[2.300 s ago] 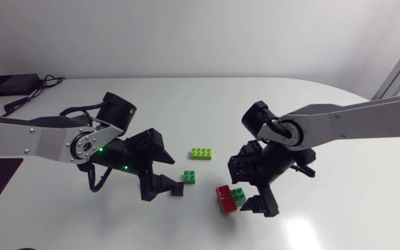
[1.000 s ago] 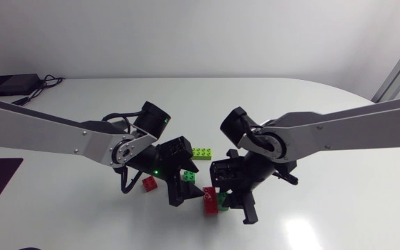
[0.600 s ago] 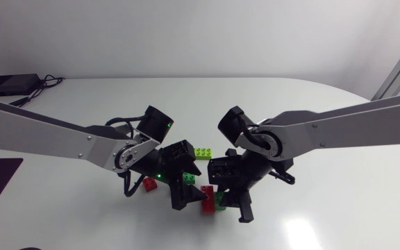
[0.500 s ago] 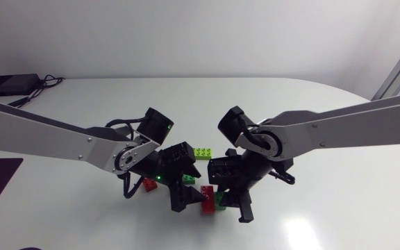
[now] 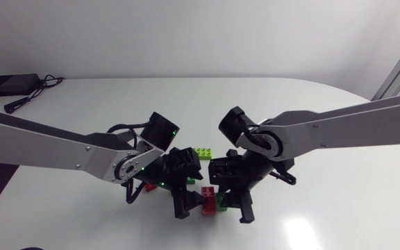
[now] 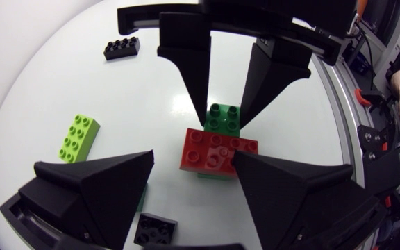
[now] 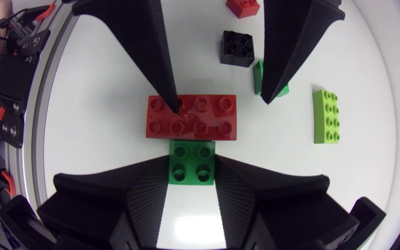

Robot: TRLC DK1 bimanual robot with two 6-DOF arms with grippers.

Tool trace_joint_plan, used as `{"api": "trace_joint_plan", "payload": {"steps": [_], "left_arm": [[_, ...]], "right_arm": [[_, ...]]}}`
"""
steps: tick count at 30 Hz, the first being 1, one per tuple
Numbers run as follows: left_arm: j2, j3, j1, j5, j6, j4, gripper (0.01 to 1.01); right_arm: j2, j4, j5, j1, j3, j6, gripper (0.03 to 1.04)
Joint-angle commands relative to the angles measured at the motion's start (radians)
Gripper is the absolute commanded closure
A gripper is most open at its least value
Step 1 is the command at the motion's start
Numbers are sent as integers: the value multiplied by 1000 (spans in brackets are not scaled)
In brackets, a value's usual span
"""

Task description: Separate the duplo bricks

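Right gripper [image 7: 192, 165] clenched on the one dark green long brick [image 6: 222, 118] of the joined pair; left gripper [image 6: 193, 157] spread wide over the pair's one red long brick [image 7: 191, 117].
The pair sits at the near middle of the white table [image 5: 255, 104], between two arms, with the green brick jutting from the red one's right long side; one left fingertip lies over the red studs, the other is clear of the brick's end. Five loose bricks bring the count to seven: one lime long brick [image 5: 201, 152] just beyond the pair, one small red brick [image 5: 149, 185] to its left, one black square brick [image 7: 237, 48] under the left gripper, one second green brick [image 7: 257, 76] half hidden by a left finger, and one longer black brick [image 6: 122, 47] off to the right.
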Motion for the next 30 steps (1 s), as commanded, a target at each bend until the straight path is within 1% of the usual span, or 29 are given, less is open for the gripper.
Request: {"api": "trace_joint_plan", "payload": {"steps": [1,13,16,18,20,22,25,29,30], "left_arm": [[1,-30,-26,-16,-21,8,241],[-16,-15,-51,-33,-53,14,241],[-6,-16,-63,-67,-55,28,243],[5,-23,-68,-81,-58,42,279],[2,-26,-68,-81,-58,44,290],[-1,-26,-68,-82,-55,44,352],[-7,-30,-69,-90,-50,44,356],[-12,-29,-71,-105,-43,44,443],[-13,-29,-69,-105,-43,44,443]], "right_arm": [[-11,-5,-10,5,-21,26,689],[-24,-4,-10,8,-41,25,689],[-27,-4,-10,11,-41,26,689],[-31,-5,-10,11,-41,26,689],[-33,-8,-10,10,-39,26,687],[-34,-12,-10,7,-39,25,689],[-47,-13,-10,-1,-41,23,689],[-53,-18,-11,-9,-41,17,687],[-51,-19,-11,-9,-42,15,687]]}}
